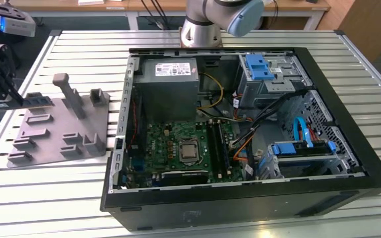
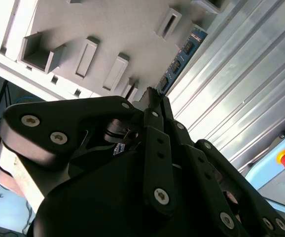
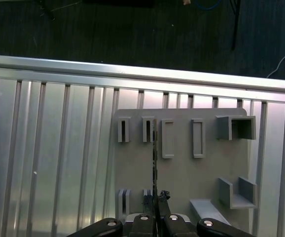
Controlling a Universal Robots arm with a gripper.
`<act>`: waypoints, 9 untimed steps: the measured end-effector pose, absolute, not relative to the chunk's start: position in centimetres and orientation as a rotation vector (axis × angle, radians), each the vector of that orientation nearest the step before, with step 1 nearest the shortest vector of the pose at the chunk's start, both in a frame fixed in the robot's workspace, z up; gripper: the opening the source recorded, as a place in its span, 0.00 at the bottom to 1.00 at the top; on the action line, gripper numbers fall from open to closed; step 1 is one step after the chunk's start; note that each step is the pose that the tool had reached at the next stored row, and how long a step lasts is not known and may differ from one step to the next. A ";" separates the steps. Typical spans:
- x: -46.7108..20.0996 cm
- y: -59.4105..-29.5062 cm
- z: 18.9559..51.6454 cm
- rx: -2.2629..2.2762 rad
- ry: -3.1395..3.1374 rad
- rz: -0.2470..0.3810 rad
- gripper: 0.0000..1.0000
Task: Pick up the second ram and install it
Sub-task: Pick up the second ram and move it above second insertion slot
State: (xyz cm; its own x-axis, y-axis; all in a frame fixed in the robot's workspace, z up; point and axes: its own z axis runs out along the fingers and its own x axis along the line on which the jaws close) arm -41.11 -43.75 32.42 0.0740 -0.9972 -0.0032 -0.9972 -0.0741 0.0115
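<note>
pick-up step, as judged. in the first wrist view the hand is closed on the thin edge of the second ram, which is held up above the grey holder plate at the exterior view's left, well apart from the open computer case. the ram is already lifted clear of the slots. no print on the board can be read.

Bright, even light (some glare)
</note>
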 end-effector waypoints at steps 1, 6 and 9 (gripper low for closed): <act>-41.1 -43.7 32.5 2.298 -2.133 -0.016 0.14; -41.1 -43.7 32.8 2.298 -2.133 -0.016 0.14; -41.1 -43.7 32.9 2.298 -2.133 -0.016 0.14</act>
